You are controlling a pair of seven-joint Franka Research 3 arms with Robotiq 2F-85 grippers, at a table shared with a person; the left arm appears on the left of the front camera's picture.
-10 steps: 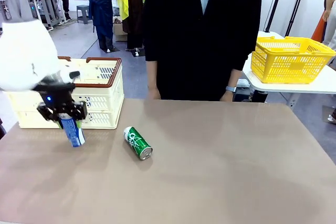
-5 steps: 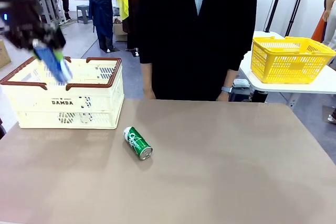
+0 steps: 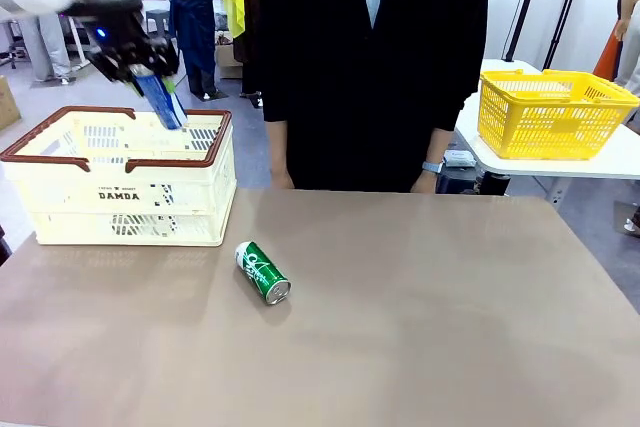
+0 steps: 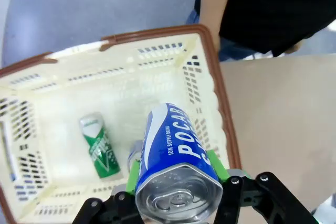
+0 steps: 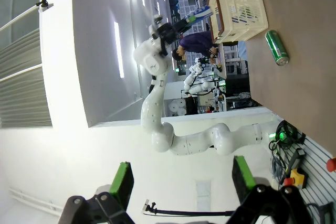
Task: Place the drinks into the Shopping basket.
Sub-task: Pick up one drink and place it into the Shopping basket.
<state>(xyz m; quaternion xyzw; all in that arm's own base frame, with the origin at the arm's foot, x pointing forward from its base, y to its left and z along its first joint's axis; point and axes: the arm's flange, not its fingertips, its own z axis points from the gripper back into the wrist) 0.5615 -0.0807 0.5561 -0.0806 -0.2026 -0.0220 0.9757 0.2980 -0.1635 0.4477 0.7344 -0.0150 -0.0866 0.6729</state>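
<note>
Left tool (image 3: 141, 71) is raised above the cream basket (image 3: 60, 197), over its far side, with its jaws closed partway on a blue can (image 3: 165, 103). The can hangs tilted, its lower end level with the brown rim or just above it; the front view does not settle whether it has passed below the rim. In the left wrist view the same tool (image 4: 176, 182) has its green pads (image 4: 212, 162) pressed against opposite sides of the blue can (image 4: 176, 142), near the silver pull-tab end that faces the camera. The can's other end points down into the open basket (image 4: 223, 103).

A green can (image 3: 263, 272) lies on its side on the brown table (image 3: 450, 327), near the front right corner of the basket and clear of it, silver end toward the robot. It also appears in the right wrist view (image 5: 276, 54). A second green can (image 4: 100, 148) lies flat on the floor of the basket, to one side of the blue can as the left wrist camera sees it.

Right tool (image 5: 181, 182) has its jaws spread wide, nothing between them, well away from the basket (image 5: 239, 3).

A person (image 3: 370, 67) in dark clothing stands at the far edge of the table, hands down at the edge. A yellow basket (image 3: 555, 112) sits on a separate white table to the right.
</note>
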